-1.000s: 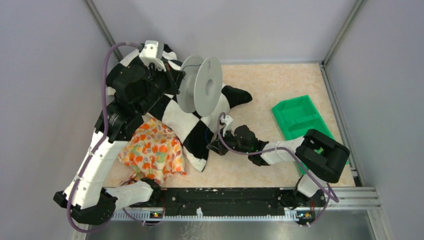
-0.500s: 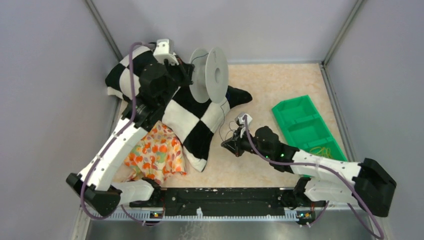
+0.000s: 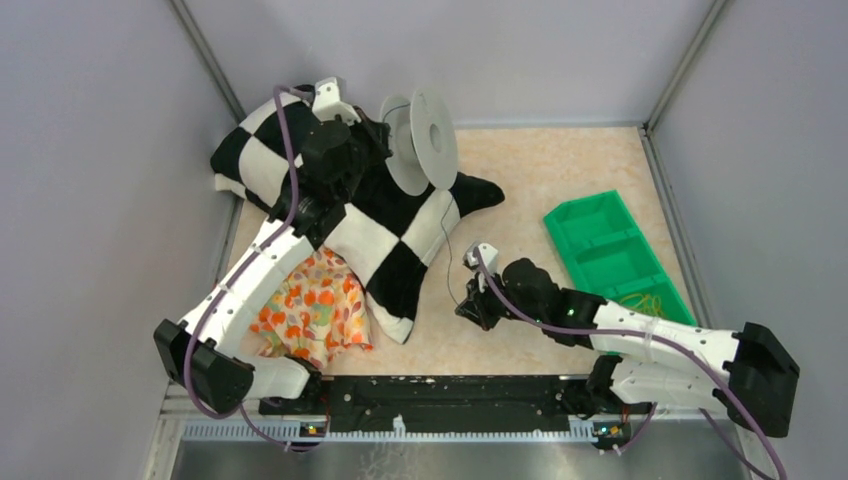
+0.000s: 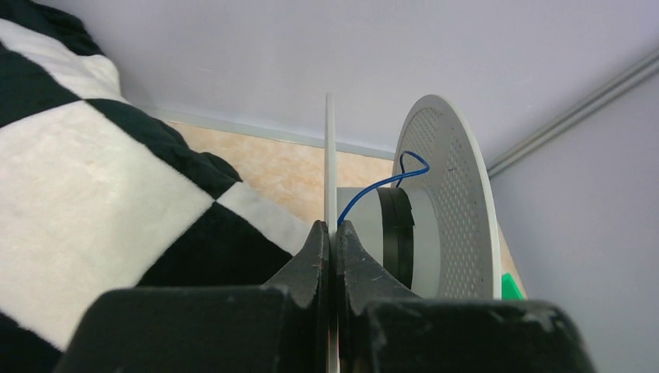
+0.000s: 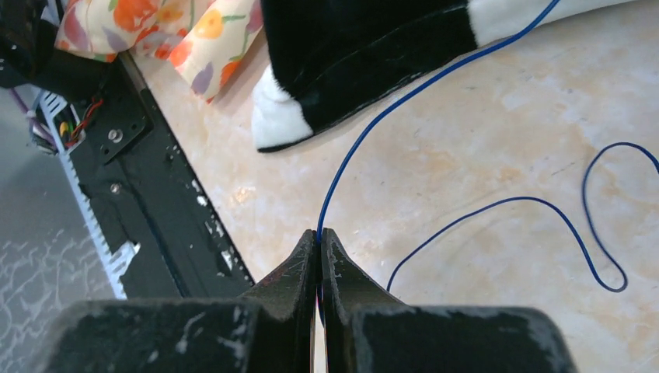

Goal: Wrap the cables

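The right fingers are pressed together on the thin blue cable, pinching it low over the surface just off the near corner of the checkered cushion. From that pinch the cable runs away and to the left, up over the cushion's edge. It probably leads on to the spool, though the overhead view is too coarse to trace it all the way. The left fingers are clamped on the spool's near flange, holding it on edge above the cushion's far side. A short blue end curls off its hub.

So the cable's long axis lies from the right arm's pinch toward the left arm's spool. A slack loop lies on the surface beside the right fingers. Winding likely turns on feeding that slack toward the hub.

The surface is pale mottled stone, with a floral cloth at near left and a green tray at right. Plain lilac walls close it in.
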Motion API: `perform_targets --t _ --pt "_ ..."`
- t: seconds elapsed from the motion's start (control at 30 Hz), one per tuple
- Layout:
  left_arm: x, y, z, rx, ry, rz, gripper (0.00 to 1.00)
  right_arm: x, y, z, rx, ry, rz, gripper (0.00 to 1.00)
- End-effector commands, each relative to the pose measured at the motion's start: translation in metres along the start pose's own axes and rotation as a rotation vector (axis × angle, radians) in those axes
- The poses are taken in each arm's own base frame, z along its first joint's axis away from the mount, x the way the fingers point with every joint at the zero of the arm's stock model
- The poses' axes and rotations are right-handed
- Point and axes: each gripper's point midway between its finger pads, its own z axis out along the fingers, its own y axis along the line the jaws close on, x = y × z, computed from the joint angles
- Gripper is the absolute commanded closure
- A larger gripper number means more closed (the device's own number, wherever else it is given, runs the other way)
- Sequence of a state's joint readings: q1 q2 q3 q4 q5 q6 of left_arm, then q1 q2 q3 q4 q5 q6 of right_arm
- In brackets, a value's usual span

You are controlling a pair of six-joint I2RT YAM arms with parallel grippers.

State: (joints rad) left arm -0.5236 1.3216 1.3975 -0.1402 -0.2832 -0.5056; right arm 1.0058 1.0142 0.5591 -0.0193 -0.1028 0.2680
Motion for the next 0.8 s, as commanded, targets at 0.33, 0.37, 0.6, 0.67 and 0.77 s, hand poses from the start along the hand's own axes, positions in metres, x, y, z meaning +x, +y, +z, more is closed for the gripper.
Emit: perform_targets --t 0.33,0.37,0.6,0.67,0.77 --pt "-0.046 0.029 -0.001 -0.157 -0.219 -0.157 1.0 -0.047 0.084 -0.025 -0.246 0.085 -0.147 1.0" --pt "-0.046 0.03 0.003 -0.16 -0.221 -0.173 1.0 -0.043 0.086 -0.026 -0.262 0.115 -0.151 1.0" --pt "-0.049 0.034 0.034 -0.197 -0.264 -0.194 1.0 -0.045 0.114 -0.05 -0.357 0.177 -0.184 1.0" --pt "-0.052 0.034 0.041 -0.202 -0.277 -0.187 1.0 -0.055 0.121 -0.059 -0.377 0.164 -0.191 1.0" --pt "-0.054 0.035 0.053 -0.234 -0.273 -0.174 1.0 -0.067 0.131 -0.072 -0.419 0.157 -0.207 1.0"
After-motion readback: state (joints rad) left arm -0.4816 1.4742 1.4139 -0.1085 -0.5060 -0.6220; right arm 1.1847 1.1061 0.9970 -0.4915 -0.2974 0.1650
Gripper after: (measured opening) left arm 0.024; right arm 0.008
